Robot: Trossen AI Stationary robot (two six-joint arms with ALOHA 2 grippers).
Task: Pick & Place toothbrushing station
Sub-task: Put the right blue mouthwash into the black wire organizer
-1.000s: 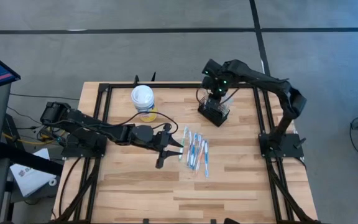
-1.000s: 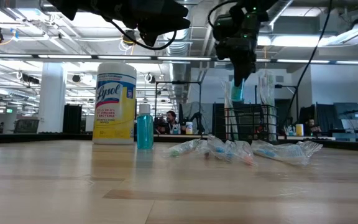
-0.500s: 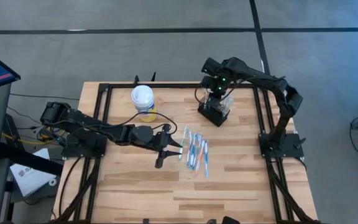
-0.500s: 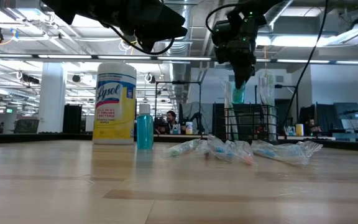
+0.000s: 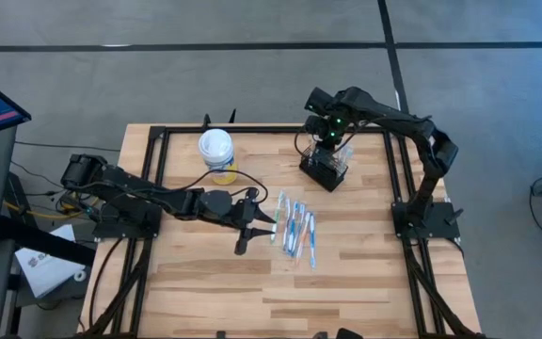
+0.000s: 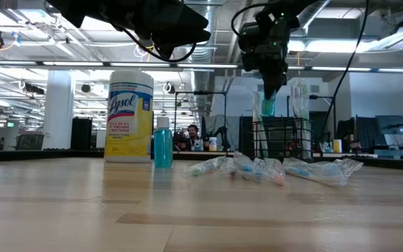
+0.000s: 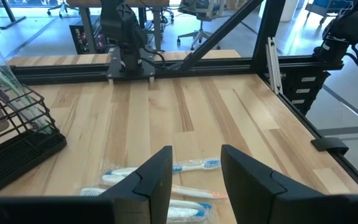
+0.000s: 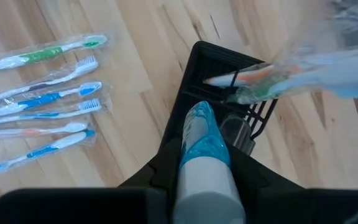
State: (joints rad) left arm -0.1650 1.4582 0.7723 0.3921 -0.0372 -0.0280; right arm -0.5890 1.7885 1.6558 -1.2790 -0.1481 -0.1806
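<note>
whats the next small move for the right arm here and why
Probably lower straight down. The right gripper is shut on the blue-tipped tube and hangs right above the black mesh caddy. The tube's tip already points into the caddy's open top, so a short descent should seat it before letting go. The left gripper waits open over the wrapped toothbrushes.

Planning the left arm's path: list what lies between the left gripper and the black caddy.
In the high view, wrapped toothbrushes lie beside the left gripper; beyond them, bare table up to the black caddy.
</note>
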